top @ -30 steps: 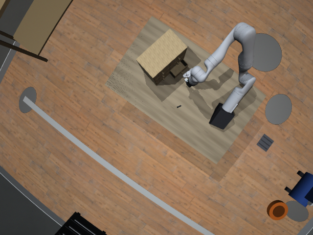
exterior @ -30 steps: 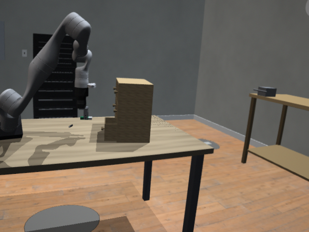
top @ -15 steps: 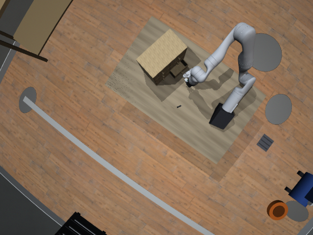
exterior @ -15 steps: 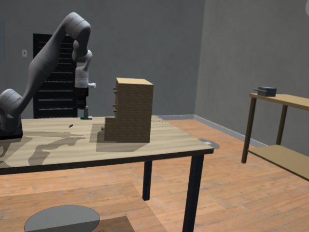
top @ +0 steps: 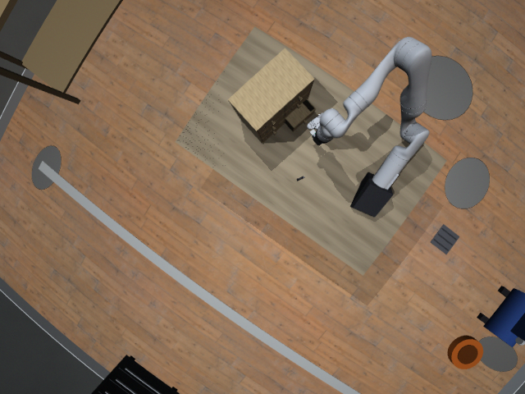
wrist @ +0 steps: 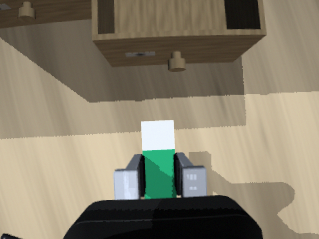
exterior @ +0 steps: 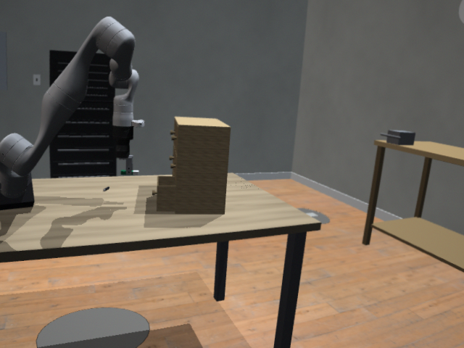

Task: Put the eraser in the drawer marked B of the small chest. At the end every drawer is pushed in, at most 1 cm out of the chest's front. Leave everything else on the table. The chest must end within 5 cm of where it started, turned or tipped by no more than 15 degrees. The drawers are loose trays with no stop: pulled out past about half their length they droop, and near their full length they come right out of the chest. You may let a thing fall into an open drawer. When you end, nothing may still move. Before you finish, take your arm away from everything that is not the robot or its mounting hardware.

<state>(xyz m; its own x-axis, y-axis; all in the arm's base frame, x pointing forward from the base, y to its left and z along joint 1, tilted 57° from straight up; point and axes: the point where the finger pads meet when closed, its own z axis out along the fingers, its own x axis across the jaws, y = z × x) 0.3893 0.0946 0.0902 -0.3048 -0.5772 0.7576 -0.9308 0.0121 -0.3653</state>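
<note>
The wooden chest [top: 271,86] [exterior: 202,168] stands on the table. Its lowest drawer [top: 299,116] [exterior: 164,196] [wrist: 213,47] is pulled out part way and looks empty inside. I cannot read its label. My gripper [top: 316,137] [exterior: 129,168] [wrist: 159,167] is shut on the green and white eraser [wrist: 159,142] [exterior: 124,172]. It holds the eraser level above the table, just short of the open drawer's front knob [wrist: 177,62]. Another drawer front with a knob [wrist: 26,8] shows at the upper left of the wrist view.
A small dark stick-like object [top: 300,178] [exterior: 106,188] lies on the table, away from the chest. The arm's black base [top: 371,197] stands at the table's near side. A side shelf [exterior: 419,148] stands off to the right.
</note>
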